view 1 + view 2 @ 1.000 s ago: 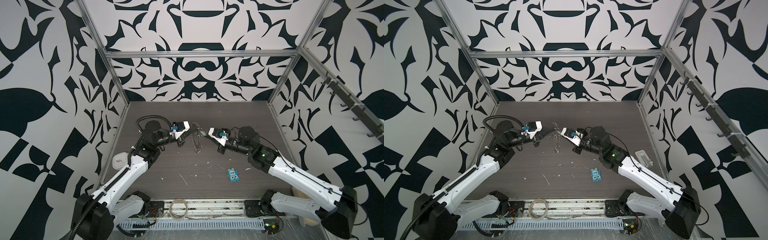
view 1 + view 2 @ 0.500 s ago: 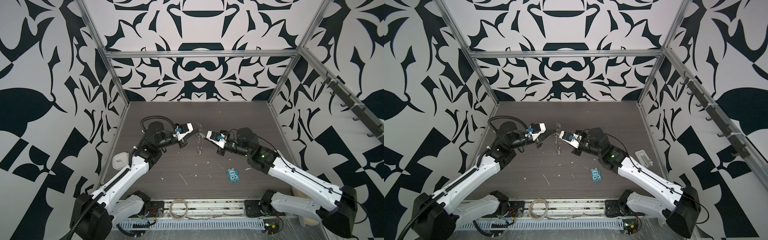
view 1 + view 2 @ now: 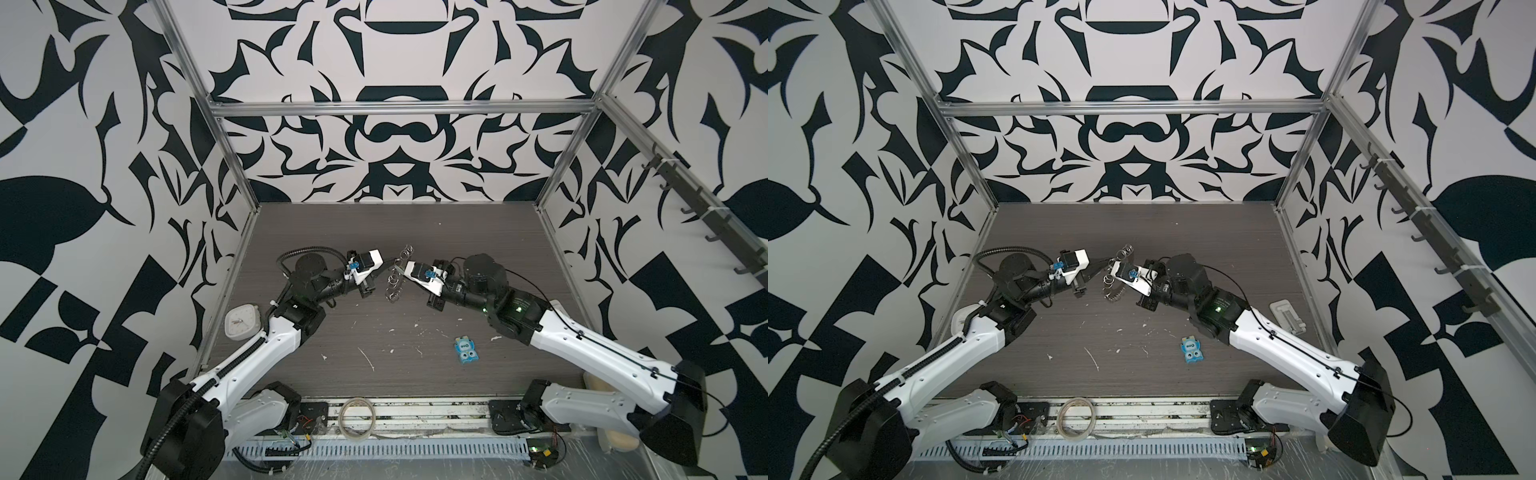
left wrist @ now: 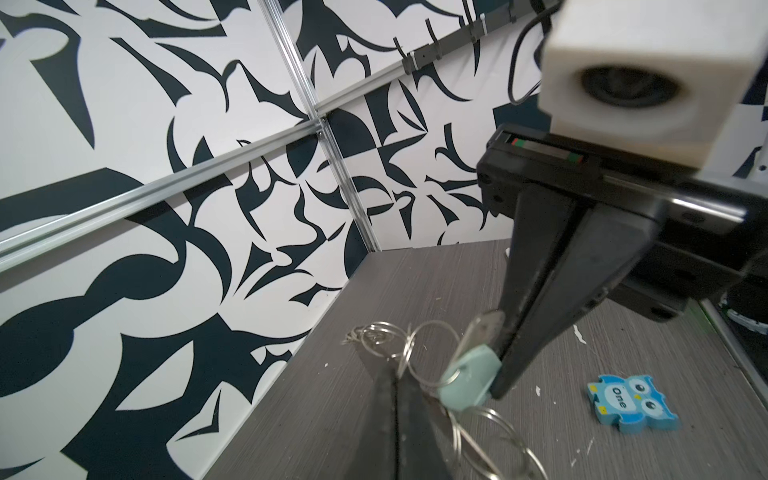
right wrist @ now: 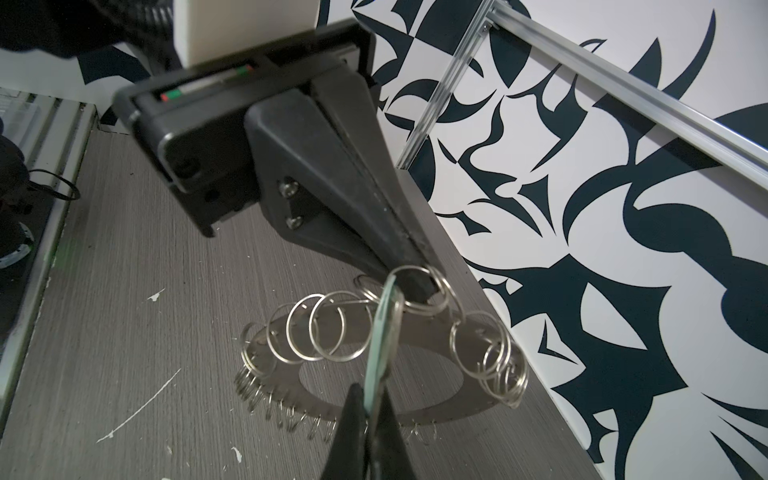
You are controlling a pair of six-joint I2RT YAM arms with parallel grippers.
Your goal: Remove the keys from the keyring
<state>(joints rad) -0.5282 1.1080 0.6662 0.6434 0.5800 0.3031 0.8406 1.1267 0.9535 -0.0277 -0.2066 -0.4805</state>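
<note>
Mid-air: right tool (image 4: 498,370) pinches keys (image 4: 469,374), left tool (image 5: 419,286) keyring (image 5: 440,409).

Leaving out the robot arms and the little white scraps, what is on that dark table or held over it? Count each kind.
keyring: 1
key with fob: 1
blue packet: 1
white clock: 1
grey stand: 1
Total: 5

We count one grey metal disc keyring (image 5: 286,376), one silver key with pale fob (image 4: 467,370), one blue owl packet (image 3: 466,351), one translucent tape roll (image 3: 357,417)
</note>
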